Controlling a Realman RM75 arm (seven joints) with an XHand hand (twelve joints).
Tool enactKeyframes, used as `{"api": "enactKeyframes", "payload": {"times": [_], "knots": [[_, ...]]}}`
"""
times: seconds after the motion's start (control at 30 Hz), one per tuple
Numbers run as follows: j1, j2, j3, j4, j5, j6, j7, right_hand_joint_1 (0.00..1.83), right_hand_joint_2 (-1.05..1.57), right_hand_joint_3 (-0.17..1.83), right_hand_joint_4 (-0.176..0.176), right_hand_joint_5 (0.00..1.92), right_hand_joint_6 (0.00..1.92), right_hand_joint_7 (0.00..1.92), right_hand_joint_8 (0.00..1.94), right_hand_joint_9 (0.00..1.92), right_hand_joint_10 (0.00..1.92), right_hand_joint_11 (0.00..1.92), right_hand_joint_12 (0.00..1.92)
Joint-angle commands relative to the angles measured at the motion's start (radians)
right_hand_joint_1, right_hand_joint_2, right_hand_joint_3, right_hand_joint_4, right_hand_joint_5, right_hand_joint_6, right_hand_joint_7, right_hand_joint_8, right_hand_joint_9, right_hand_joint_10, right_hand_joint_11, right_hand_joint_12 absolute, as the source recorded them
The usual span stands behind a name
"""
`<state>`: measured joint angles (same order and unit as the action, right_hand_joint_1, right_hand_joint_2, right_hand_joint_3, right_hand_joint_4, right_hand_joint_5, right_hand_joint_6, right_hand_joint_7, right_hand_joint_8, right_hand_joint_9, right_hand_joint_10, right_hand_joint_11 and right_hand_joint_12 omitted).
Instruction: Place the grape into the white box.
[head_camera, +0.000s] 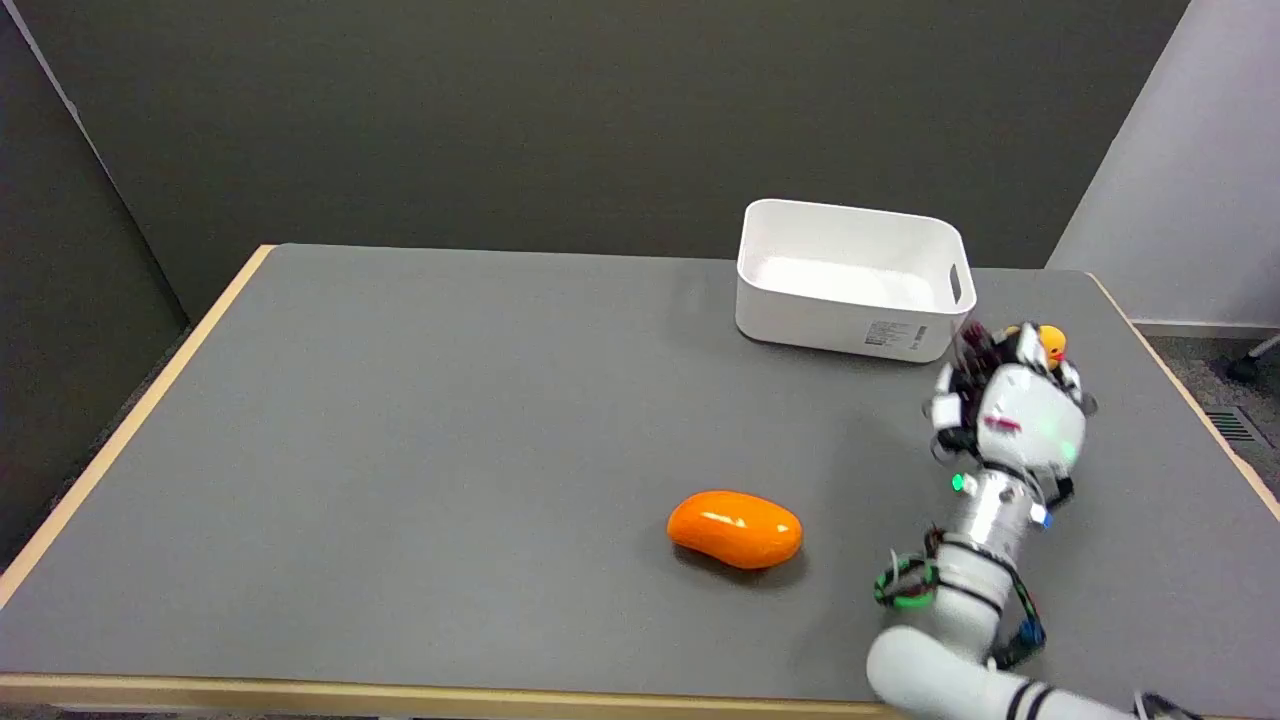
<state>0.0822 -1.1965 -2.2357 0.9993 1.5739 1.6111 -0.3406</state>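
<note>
- My right hand is over the table's right side, just in front of the white box's near right corner, and I see it mostly from the back.
- Its fingers point away from me toward the box, and they are blurred.
- A dark purplish cluster shows at the fingertips; I take it for the grape, but I cannot tell whether the fingers grip it or only hover over it.
- A small yellow-and-orange object sits right beside the hand, on its far right.
- The box stands upright at the table's far right, and its inside looks plain white.
- An orange mango-shaped fruit lies nearer me, well left of my arm.
</note>
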Motion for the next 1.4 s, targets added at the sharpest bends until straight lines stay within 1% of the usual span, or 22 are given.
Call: {"api": "enactKeyframes", "payload": {"times": [0.03, 0.17, 0.3, 0.43, 0.6, 0.77, 0.93, 1.07, 1.1, 1.13, 1.17, 1.2, 1.23, 1.27, 1.3, 1.37, 1.4], "knots": [[0.386, 0.088, 0.029, -0.092, -0.241, -0.408, 0.001, 1.04, 1.34, 0.26, -0.176, 0.38, 1.83, 0.45, 1.91, 0.78, 1.92, 0.33, 1.92], [0.475, 0.077, 0.03, -0.194, -0.232, -0.512, 0.015, 1.04, 1.35, 0.24, -0.176, 0.38, 1.84, 0.44, 1.92, 0.71, 1.92, 0.3, 1.92], [0.546, 0.068, 0.063, -0.289, -0.193, -0.615, 0.073, 1.03, 1.36, 0.23, -0.176, 0.38, 1.84, 0.44, 1.92, 0.7, 1.92, 0.28, 1.92], [0.588, 0.066, 0.125, -0.381, -0.103, -0.737, 0.067, 1.03, 1.37, 0.21, -0.176, 0.37, 1.84, 0.43, 1.93, 0.7, 1.92, 0.27, 1.92], [0.631, 0.055, 0.138, -0.515, 0.043, -0.781, 0.065, 1.03, 1.38, 0.2, -0.176, 0.37, 1.84, 0.43, 1.93, 0.7, 1.92, 0.25, 1.92], [0.636, 0.062, 0.138, -0.55, 0.126, -0.819, 0.065, 1.03, 1.38, 0.2, -0.176, 0.37, 1.84, 0.43, 1.92, 0.69, 1.92, 0.21, 1.92], [0.646, 0.075, 0.134, -0.549, 0.113, -0.885, 0.071, 1.03, 1.39, 0.19, -0.176, 0.37, 1.85, 0.42, 1.93, 0.69, 1.92, 0.16, 1.92], [0.644, 0.078, 0.13, -0.503, 0.101, -0.904, 0.101, 1.02, 1.4, 0.18, -0.176, 0.36, 1.85, 0.42, 1.93, 0.66, 1.92, 0.08, 1.92], [0.641, 0.079, 0.132, -0.491, 0.101, -0.908, 0.118, 1.06, 1.36, 0.24, -0.176, 0.34, 1.7, 0.43, 1.93, 0.6, 1.92, 0.05, 1.92], [0.639, 0.082, 0.132, -0.478, 0.099, -0.909, 0.131, 1.15, 1.24, 0.43, -0.176, 0.27, 1.25, 0.46, 1.92, 0.47, 1.92, 0.02, 1.92], [0.637, 0.085, 0.132, -0.464, 0.096, -0.909, 0.142, 1.14, 1.08, 0.63, -0.164, 0.21, 0.83, 0.45, 1.74, 0.38, 1.8, 0.0, 1.92], [0.636, 0.09, 0.129, -0.447, 0.091, -0.91, 0.144, 0.94, 0.9, 0.78, -0.136, 0.18, 0.58, 0.38, 1.31, 0.38, 1.5, 0.0, 1.92], [0.631, 0.098, 0.127, -0.424, 0.086, -0.911, 0.144, 0.78, 0.75, 0.91, -0.108, 0.14, 0.36, 0.3, 0.89, 0.35, 1.18, 0.0, 1.84], [0.625, 0.105, 0.127, -0.404, 0.086, -0.913, 0.144, 0.75, 0.69, 0.98, -0.072, 0.09, 0.26, 0.15, 0.39, 0.14, 0.65, 0.0, 1.25], [0.617, 0.113, 0.129, -0.38, 0.086, -0.914, 0.144, 0.69, 0.65, 0.98, -0.05, 0.05, 0.21, 0.05, 0.1, 0.02, 0.3, 0.0, 0.91], [0.597, 0.13, 0.133, -0.327, 0.086, -0.908, 0.144, 0.53, 0.64, 0.85, -0.04, 0.02, 0.24, 0.0, 0.07, 0.0, 0.1, 0.0, 0.88], [0.586, 0.14, 0.133, -0.303, 0.086, -0.902, 0.144, 0.53, 0.62, 0.84, -0.036, 0.01, 0.21, 0.0, 0.04, 0.0, 0.05, 0.0, 0.73]]}}
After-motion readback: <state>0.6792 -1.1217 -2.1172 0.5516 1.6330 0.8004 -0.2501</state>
